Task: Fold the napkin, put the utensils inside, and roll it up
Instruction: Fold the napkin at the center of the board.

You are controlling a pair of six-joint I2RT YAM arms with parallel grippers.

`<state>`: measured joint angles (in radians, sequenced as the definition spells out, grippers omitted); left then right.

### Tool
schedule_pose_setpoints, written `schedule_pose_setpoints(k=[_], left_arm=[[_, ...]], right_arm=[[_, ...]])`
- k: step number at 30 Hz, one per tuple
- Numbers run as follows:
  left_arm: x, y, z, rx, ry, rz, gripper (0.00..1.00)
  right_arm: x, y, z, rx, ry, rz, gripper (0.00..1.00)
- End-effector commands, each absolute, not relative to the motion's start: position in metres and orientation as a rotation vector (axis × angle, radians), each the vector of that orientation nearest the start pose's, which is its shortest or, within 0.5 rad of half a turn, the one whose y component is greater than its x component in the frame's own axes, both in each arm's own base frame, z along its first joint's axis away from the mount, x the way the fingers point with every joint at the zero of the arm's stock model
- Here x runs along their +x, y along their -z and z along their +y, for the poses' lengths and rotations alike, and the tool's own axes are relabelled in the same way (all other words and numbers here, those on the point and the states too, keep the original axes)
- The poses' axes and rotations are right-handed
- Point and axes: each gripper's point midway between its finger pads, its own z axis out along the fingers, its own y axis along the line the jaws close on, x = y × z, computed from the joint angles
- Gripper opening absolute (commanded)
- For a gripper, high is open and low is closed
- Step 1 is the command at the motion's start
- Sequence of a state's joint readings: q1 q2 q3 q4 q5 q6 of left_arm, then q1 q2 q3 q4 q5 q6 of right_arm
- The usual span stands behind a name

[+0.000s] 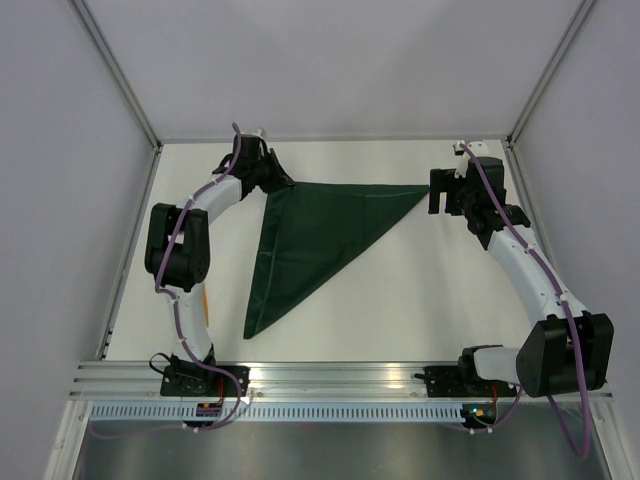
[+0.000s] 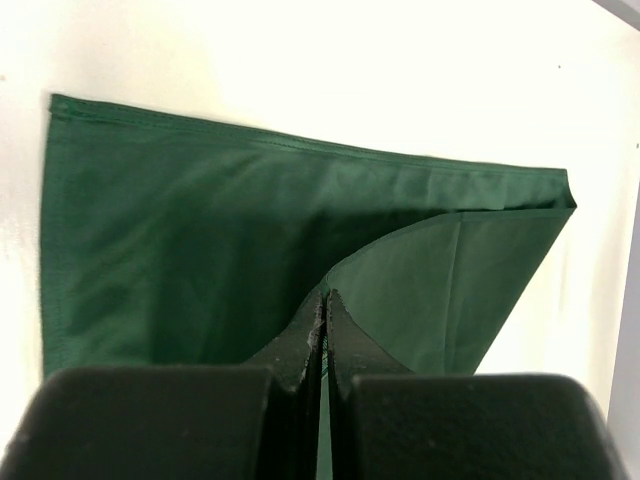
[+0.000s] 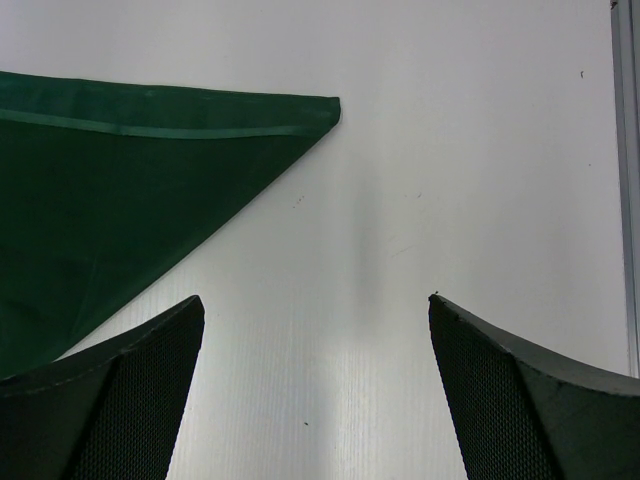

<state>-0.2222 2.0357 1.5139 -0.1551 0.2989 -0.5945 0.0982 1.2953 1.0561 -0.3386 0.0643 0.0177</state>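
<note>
The dark green napkin (image 1: pixel 310 235) lies folded into a triangle on the white table, with corners at the far left, the far right and the near left. My left gripper (image 1: pixel 283 185) is at the far-left corner, shut on a lifted flap of the napkin (image 2: pixel 200 230), which is pinched between the jaws of the left gripper (image 2: pixel 325 297). My right gripper (image 1: pixel 437 192) is open and empty just right of the far-right corner. In the right wrist view that napkin corner (image 3: pixel 120 190) lies straight ahead of the right gripper (image 3: pixel 315 305). An orange utensil sliver (image 1: pixel 207 298) shows beside the left arm.
The white table (image 1: pixel 420 300) is bounded by grey walls on the left, back and right. An aluminium rail (image 1: pixel 340 375) with the arm bases runs along the near edge. The left arm's elbow (image 1: pixel 178 245) stands left of the napkin.
</note>
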Motion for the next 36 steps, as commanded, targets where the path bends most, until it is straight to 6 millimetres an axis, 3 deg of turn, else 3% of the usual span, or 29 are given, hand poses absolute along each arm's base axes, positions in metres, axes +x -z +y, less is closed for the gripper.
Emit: schedule_pose_setpoints(k=[1, 21, 36], left_arm=[[0.520, -0.110, -0.191, -0.259, 0.804, 2.304, 0.02], [0.550, -0.110, -0.164, -0.261, 0.741, 2.275, 0.02], [0.556, -0.108, -0.154, -0.280, 0.720, 2.267, 0.02]], right_arm=[[0.383, -0.193, 0.025, -0.055, 0.018, 2.168, 0.98], [0.383, -0.189, 0.023, -0.049, 0.028, 2.179, 0.98], [0.383, -0.186, 0.023, -0.049, 0.031, 2.185, 0.98]])
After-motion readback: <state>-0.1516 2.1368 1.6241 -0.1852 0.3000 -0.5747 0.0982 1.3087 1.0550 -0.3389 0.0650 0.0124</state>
